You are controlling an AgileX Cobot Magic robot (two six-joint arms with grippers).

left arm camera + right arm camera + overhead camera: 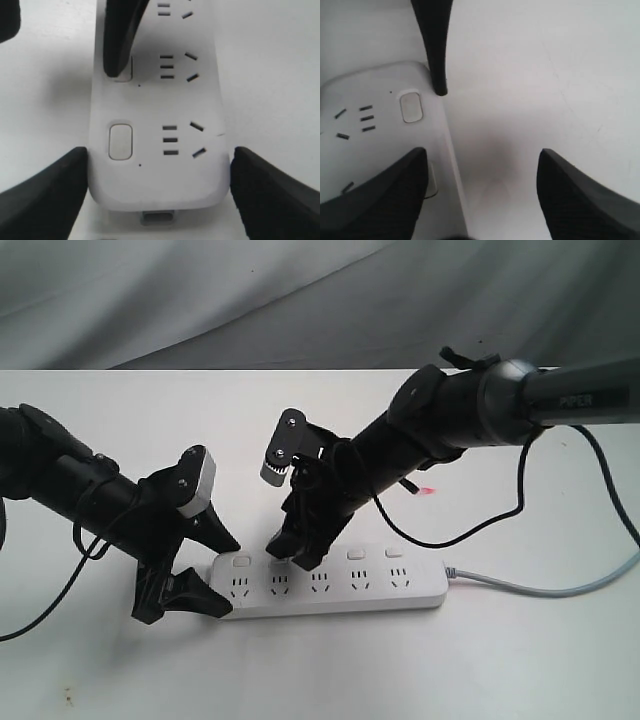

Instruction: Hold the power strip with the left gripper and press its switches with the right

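Left gripper (225, 577): fingers (45, 195) spread wide across the power strip (340, 597), tips against both long edges at its left end, clamping it. Left arm (70, 485) sat low, slanting in from the left edge, wrist tipped down.

Strip lay flat on the worktop (320, 680), long axis left to right, grey cord (520, 586) off its right end.

Right gripper (293, 552): fingers (375, 200) spread, holding nothing. One tip sat on the second of the switches (355, 554) from the left, the other over bare worktop past the strip's far edge. Couldn't tell if that switch was pushed in. Right arm (440, 415) sloped down from upper right to the strip's left half, cables (500, 515) looping off it.

Count: two arms, one strip, five outlets (358, 581), three switches in plain sight from the exterior view, the rest hidden behind the right fingers.
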